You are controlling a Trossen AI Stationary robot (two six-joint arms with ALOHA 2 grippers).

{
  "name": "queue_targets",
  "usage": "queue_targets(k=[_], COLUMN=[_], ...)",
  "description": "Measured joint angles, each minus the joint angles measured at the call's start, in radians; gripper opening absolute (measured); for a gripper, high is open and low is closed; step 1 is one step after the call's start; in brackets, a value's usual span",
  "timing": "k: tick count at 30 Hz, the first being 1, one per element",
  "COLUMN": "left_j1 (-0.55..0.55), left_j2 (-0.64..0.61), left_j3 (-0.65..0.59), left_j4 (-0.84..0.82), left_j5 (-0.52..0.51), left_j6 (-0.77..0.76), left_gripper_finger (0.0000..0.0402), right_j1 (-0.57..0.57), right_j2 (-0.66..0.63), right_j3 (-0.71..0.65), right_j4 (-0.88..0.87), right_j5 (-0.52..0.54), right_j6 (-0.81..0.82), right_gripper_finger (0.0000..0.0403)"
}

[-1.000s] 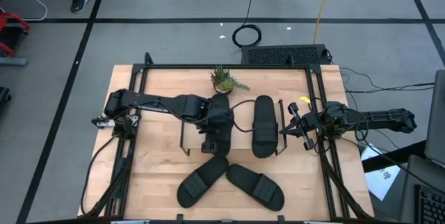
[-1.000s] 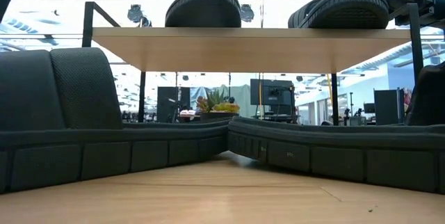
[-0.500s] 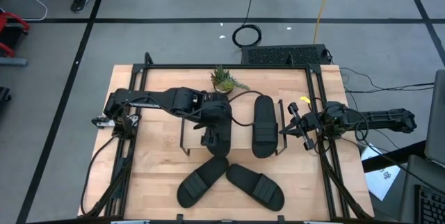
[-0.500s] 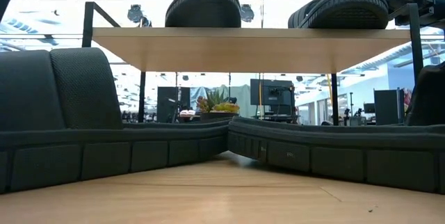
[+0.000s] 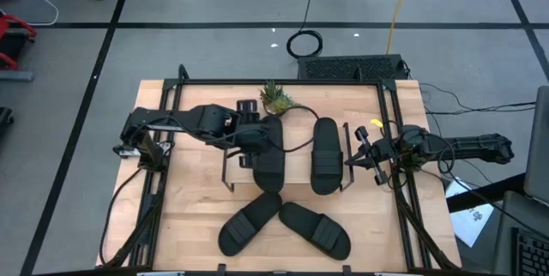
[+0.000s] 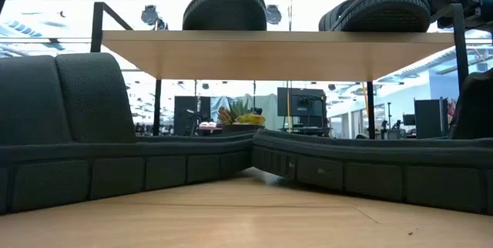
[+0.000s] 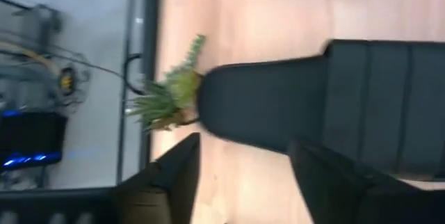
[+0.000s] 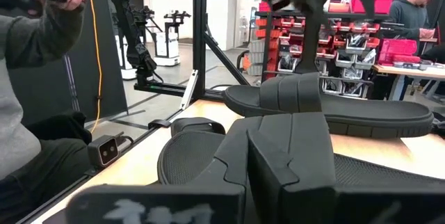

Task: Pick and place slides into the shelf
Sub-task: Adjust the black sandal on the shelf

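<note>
slides (image 5: 268, 154) two on shelf (image 5: 296, 152) | left pincer (image 5: 250, 127) open, above one | right pincer (image 5: 358, 158) closed, beside shelf

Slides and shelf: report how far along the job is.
Done: two slides lie on the shelf top, the left slide and the right slide. In hand: nothing is gripped; the left gripper sits beside the left slide with fingers apart, and the right gripper waits shut at the shelf's right end. Left: two slides, the near-left slide and the near-right slide, lie on the table.
</note>
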Motion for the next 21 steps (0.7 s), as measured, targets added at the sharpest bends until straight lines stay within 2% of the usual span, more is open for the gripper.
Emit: queue_targets(k=[6,11,14,17,19,21], left_j1=[-0.070,-0.181,-0.248,-0.296,-0.317,-0.329], left_j2=[-0.054,-0.105,-0.161,-0.235,-0.294,-0.362], left_j3=[0.000,-0.048,-0.164,-0.335,-0.473,-0.620], left_j4=[-0.010,0.026,0.093,0.211,0.342,0.532], left_j5=[-0.139,-0.249,-0.308,-0.331,-0.331,-0.286], left_j6=[-0.120,-0.183,-0.217,-0.237,-0.230,-0.152], left_gripper_finger=[0.0099,0.0015,0.0009,0.0015,0.0011,0.0003], right_j1=[0.002,0.033,0.080,0.131,0.162,0.187], right_j2=[0.000,0.000,0.014,0.056,0.096,0.137], right_j3=[0.000,0.000,0.000,0.000,0.019,0.043], right_j4=[0.019,0.118,0.167,0.205,0.212,0.202], right_j5=[-0.007,-0.133,-0.156,-0.124,-0.090,-0.070], right_j6=[-0.005,0.015,0.043,0.043,0.032,0.013], right_gripper_finger=[0.0000,0.0000,0.0000,0.0000,0.0000,0.0000])
